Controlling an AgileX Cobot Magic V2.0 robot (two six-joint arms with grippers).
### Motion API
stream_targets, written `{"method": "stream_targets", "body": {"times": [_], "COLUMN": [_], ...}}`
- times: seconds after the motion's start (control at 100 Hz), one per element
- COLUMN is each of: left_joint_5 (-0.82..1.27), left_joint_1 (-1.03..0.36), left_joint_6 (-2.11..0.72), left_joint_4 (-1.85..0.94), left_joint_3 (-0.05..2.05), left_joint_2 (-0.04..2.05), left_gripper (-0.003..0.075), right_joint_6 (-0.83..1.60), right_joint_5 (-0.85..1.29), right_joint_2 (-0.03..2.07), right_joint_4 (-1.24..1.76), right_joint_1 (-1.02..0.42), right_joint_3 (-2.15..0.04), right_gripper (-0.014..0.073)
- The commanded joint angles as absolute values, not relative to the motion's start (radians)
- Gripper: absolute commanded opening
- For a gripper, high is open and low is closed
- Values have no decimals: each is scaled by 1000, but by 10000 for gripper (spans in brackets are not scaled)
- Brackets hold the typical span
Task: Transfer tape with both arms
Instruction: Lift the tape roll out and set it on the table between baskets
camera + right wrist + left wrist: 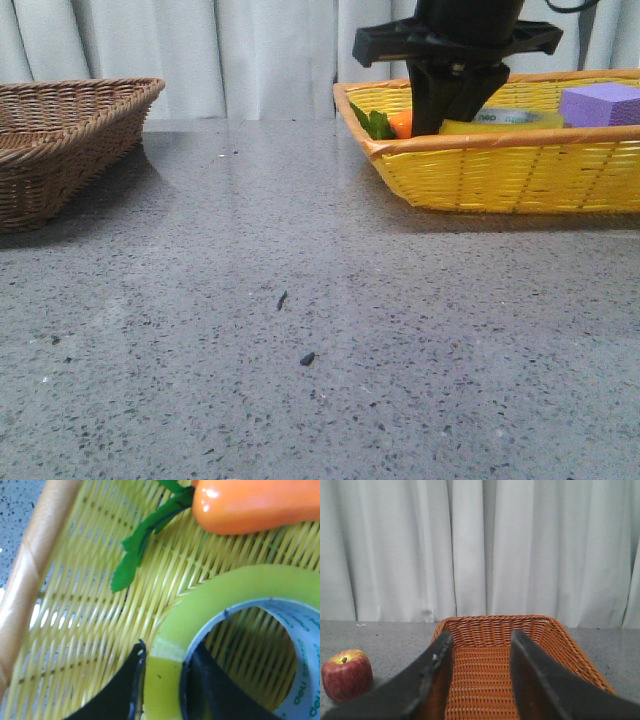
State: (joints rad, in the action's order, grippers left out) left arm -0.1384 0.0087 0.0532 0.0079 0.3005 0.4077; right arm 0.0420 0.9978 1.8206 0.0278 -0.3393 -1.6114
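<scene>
The tape (235, 595), a yellow translucent roll with a white core and green print, lies flat in the yellow basket (500, 175); it also shows in the front view (505, 121). My right gripper (162, 680) reaches down into the basket (80, 630) and is shut on the roll's wall, one finger outside and one finger inside the core. In the front view the right gripper (455, 100) stands at the basket's left part. My left gripper (480, 675) is open and empty over a brown wicker basket (490, 630); the left arm does not show in the front view.
An orange carrot with green leaves (250, 502) lies beside the tape; it shows in the front view (390, 122). A purple block (602, 103) sits at the yellow basket's right. The brown basket (60, 140) stands at the table's left. A red apple (347, 674) sits beside it.
</scene>
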Motion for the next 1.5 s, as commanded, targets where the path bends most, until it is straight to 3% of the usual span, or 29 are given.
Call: {"method": "stream_targets", "body": {"times": [0.0, 0.3, 0.5, 0.8, 1.49], "left_joint_5": [-214, -214, -214, -206, -206], "left_joint_1": [9, 9, 9, 9, 9], "left_joint_6": [54, 54, 54, 56, 56], "left_joint_4": [0, 0, 0, 0, 0], "left_joint_3": [335, 335, 335, 335, 335], "left_joint_2": [419, 419, 419, 419, 419], "left_gripper": [252, 252, 252, 252, 252], "right_joint_6": [45, 79, 109, 116, 116], "right_joint_5": [1001, 1148, 1149, 1065, 1082], "right_joint_2": [1769, 1769, 1773, 1837, 1991], "right_joint_4": [8, 8, 6, -76, -38], "right_joint_1": [-341, -394, -554, -775, -785], "right_joint_3": [-1701, -1927, -2014, -2025, -2025], "right_gripper": [33, 33, 28, -48, -37]}}
